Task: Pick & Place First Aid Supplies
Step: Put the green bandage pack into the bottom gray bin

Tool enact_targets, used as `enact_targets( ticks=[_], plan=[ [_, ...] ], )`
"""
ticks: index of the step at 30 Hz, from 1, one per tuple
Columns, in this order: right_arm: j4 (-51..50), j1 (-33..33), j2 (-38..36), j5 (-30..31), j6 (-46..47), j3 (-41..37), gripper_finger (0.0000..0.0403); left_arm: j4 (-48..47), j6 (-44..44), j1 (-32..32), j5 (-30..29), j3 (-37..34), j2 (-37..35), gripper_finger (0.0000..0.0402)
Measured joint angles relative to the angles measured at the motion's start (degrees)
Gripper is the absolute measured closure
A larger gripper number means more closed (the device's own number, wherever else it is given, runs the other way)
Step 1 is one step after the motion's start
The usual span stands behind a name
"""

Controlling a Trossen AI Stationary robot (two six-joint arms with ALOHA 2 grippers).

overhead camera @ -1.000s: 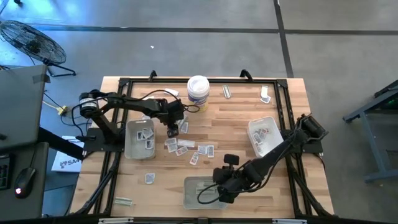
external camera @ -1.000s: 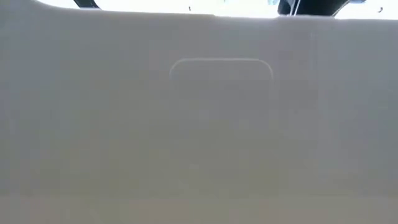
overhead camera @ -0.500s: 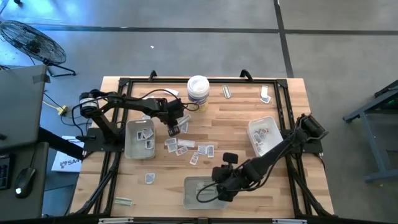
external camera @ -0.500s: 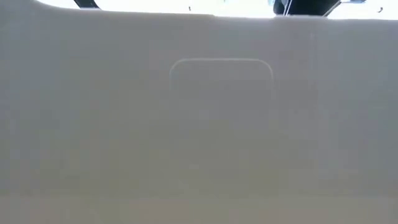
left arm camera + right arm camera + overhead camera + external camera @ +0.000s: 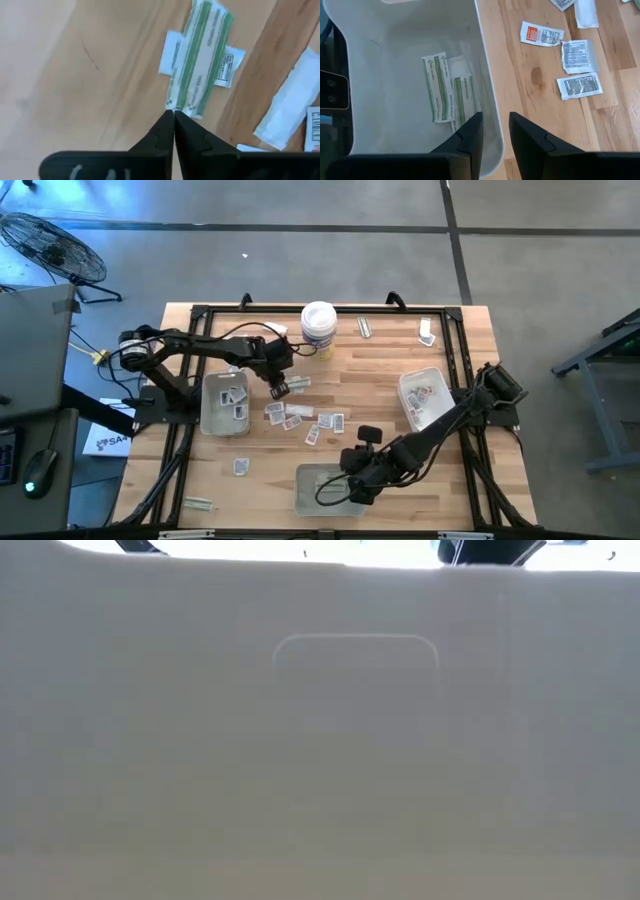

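While the left gripper (image 5: 279,388) sits at upper centre-left of the high view, its fingers are pressed together just above the end of a green-striped strip wrapper (image 5: 200,55), which lies over a white packet with small dark print (image 5: 231,67); the print cannot be read. Just left of it stands a grey tray (image 5: 208,408) holding a few packets. A loose cluster of white packets (image 5: 300,418) lies mid-frame on the wooden table (image 5: 380,365), and a white tub (image 5: 318,323) stands near the top.

Low in the frame, the right gripper (image 5: 495,131) hangs with fingers slightly apart, straddling the wall of another tray (image 5: 395,35) containing green-striped wrappers (image 5: 447,92). Beside that tray a packet with an orange patch (image 5: 541,34) and others bear unreadable print. A third tray (image 5: 405,385) sits at the right.
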Motion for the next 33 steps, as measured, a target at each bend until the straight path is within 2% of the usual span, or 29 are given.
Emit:
enact_targets(
  ticks=[4,9,13,16,27,30,33],
  plan=[
    [0.0,0.0,0.0,0.95,-0.01,0.0,0.0315,-0.44,-3.15,0.0,-0.32,0.04,0.72,0.0367],
    [0.02,0.0,0.02,1.23,0.0,0.0,0.0316,0.91,-7.07,0.0,-3.12,0.07,1.0,0.0307],
    [0.24,0.0,0.02,1.33,0.0,0.0,0.0315,2.12,-11.27,0.01,-0.08,0.07,1.0,0.0258],
    [0.26,0.0,0.02,1.37,0.0,0.0,0.0316,2.34,-14.07,-0.14,0.47,0.11,1.71,0.024],
    [0.72,0.0,0.04,2.15,-0.14,0.0,0.0316,11.52,-18.86,-0.11,0.41,-4.99,2.29,0.0238],
    [0.72,0.0,0.04,2.32,-0.17,0.0,0.0316,11.86,-19.13,-0.96,-1.13,-5.44,2.31,0.0256],
    [0.68,0.0,0.04,2.65,-0.19,0.0,0.0316,12.65,-20.33,-3.15,-5.69,-6.13,2.31,0.0292]
  ],
)
